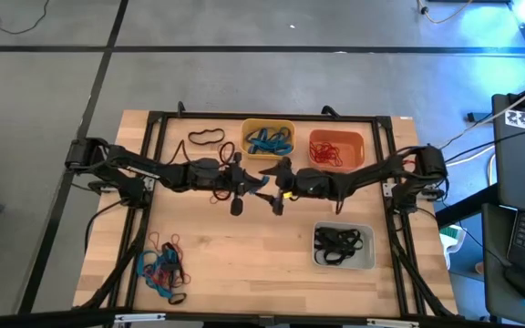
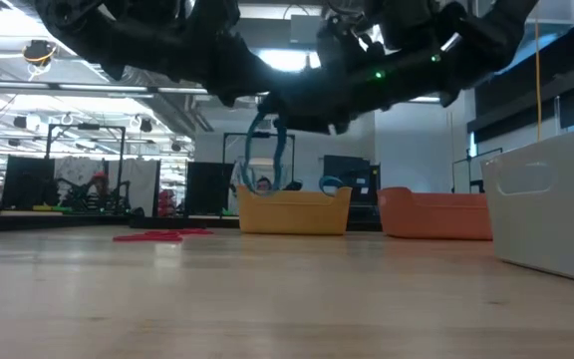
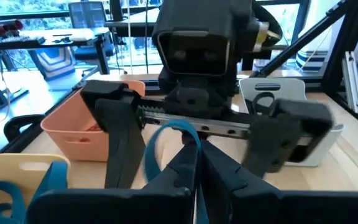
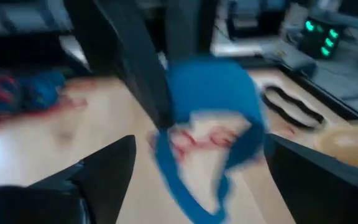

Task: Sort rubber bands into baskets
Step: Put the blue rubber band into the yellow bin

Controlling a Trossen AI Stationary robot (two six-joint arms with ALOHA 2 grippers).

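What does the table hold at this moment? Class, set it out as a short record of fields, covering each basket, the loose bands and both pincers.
yellow basket: blue bands inside
orange basket: red bands inside
grey basket: black bands inside
loose pile: blue, red and black bands, near left corner
black band: lies alone, left of yellow basket
left pincer: shut on blue band, mid-table
right pincer: open, facing left pincer

Wooden table (image 1: 244,264) with baskets (image 1: 343,247), rubber bands (image 1: 162,267)
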